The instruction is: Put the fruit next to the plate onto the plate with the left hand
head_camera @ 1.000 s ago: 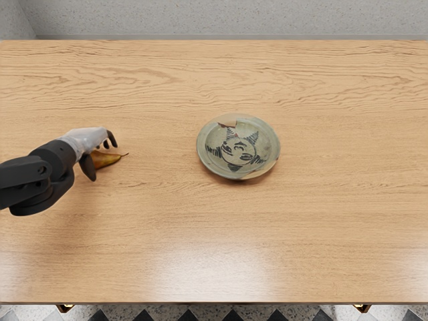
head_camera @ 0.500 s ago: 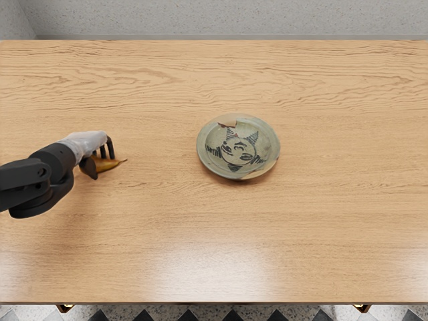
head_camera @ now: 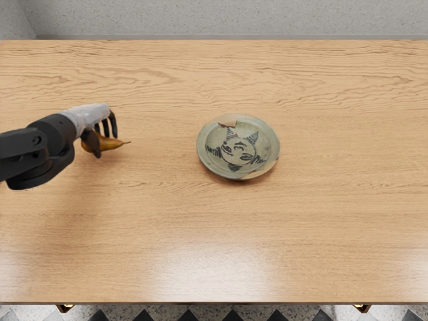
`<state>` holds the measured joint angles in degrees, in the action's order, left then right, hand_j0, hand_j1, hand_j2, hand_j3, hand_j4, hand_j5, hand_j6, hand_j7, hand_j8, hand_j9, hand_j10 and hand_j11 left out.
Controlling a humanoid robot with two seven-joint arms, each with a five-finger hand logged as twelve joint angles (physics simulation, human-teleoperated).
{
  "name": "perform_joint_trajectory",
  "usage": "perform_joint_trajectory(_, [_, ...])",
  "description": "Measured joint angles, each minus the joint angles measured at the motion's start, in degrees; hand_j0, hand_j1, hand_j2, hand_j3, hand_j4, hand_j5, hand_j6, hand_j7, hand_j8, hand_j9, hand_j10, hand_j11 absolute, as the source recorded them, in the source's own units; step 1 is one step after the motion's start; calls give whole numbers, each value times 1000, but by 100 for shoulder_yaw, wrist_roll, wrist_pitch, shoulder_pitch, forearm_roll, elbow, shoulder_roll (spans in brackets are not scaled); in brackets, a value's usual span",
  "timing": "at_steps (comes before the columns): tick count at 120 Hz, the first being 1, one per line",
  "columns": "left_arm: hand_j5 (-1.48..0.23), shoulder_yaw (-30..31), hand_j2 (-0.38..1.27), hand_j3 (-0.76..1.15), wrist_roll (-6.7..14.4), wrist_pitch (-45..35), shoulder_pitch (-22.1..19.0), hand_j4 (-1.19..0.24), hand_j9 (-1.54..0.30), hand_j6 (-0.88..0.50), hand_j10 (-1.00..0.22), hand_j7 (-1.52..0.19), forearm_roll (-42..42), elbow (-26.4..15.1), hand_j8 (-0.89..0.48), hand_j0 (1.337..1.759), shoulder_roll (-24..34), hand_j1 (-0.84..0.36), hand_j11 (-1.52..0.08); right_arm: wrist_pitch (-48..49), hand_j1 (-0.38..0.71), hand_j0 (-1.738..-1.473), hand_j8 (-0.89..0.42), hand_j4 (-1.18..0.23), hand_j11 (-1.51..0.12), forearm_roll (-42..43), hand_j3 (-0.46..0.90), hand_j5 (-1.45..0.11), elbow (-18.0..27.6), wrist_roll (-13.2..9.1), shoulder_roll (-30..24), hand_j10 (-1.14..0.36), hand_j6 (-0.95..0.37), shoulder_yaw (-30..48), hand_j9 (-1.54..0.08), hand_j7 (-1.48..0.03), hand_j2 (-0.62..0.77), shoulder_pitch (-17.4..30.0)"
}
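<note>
head view: the left hand [head_camera: 90, 122] has its fingers [head_camera: 111, 126] curled around the fruit [head_camera: 110, 143], well left of the plate [head_camera: 269, 143]. step in hand: lift. the fruit seems barely clear of the surface [head_camera: 267, 234]. next: carry right, lower onto plate, release.

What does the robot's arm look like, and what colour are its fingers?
The left arm is black, made of chunky rounded segments. The left hand has a pale grey shell on its back, and its fingers are thin and black. No cables or markings show.
</note>
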<state>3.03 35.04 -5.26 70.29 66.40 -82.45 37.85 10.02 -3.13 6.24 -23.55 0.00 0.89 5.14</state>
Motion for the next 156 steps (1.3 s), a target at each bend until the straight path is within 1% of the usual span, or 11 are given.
perform_joint_trajectory(11, [-932,-58,504,-15,-2,50,211,-670,-920,-597,-632,-932,-120,1,-554,1656,-172,-365,-918,-1,-349,-1658,0,0,0,-1,0,0,0,0,0,0,0,0,0,0,0,-3])
perform_joint_trajectory(22, [-931,-101,514,-10,-2,79,371,-681,-921,-600,-629,-932,-234,1,-551,1657,-291,-376,-918,0,-349,-1658,0,0,0,0,0,0,0,0,0,0,0,1,0,0,0,-6])
perform_joint_trajectory(37, [-932,-275,478,-5,-2,100,389,-688,-921,-603,-641,-927,-340,2,-553,1657,-448,-360,-920,0,-349,-1658,0,0,0,-3,0,0,0,0,0,0,0,2,0,0,0,-26])
perform_joint_trajectory(64, [-931,-607,503,-2,-2,136,507,-697,-921,-614,-630,-925,-469,6,-544,1657,-785,-368,-921,0,-349,-1658,0,0,0,-4,0,0,0,0,0,0,0,0,0,0,0,-37])
perform_joint_trajectory(89, [-937,-786,508,-1,-4,121,488,-694,-923,-600,-628,-925,-523,30,-541,1657,-1175,-374,-922,0,-349,-1658,0,0,0,-4,0,0,0,0,0,0,0,0,0,0,0,-39])
perform_joint_trajectory(95, [-932,-846,524,0,-3,119,477,-697,-922,-626,-641,-921,-518,56,-543,1657,-1278,-375,-921,0,-349,-1658,0,0,0,-4,0,0,0,0,0,0,0,0,0,0,0,-39])
perform_joint_trajectory(110, [-927,-922,587,0,-2,113,476,-701,-918,-644,-671,-918,-519,267,-567,1658,-1763,-389,-919,0,-349,-1658,0,0,0,-4,0,0,0,0,0,0,0,-1,0,0,0,-39])
perform_joint_trajectory(116, [-928,-937,612,0,-4,110,469,-701,-921,-650,-645,-921,-522,389,-563,1658,-1985,-403,-920,0,-349,-1658,0,0,0,-4,0,0,0,0,0,0,0,-1,0,0,0,-39])
perform_joint_trajectory(142, [-929,-943,700,0,-5,98,427,-701,-921,-675,-629,-928,-511,1090,-563,1658,-2872,-442,-923,0,-349,-1658,0,0,0,-4,0,0,2,0,0,0,0,-1,0,0,0,-39])
perform_joint_trajectory(148, [-933,-931,657,0,-7,104,393,-699,-924,-679,-617,-933,-513,1257,-539,1658,-2937,-443,-928,0,-349,-1658,0,0,0,-4,0,0,4,0,0,0,0,-1,0,0,0,-39])
perform_joint_trajectory(156, [-939,-921,687,0,-7,110,346,-698,-929,-683,-605,-940,-514,1408,-530,1658,-2966,-449,-930,0,-349,-1658,0,0,0,-4,0,0,6,0,0,0,0,-1,0,0,0,-39])
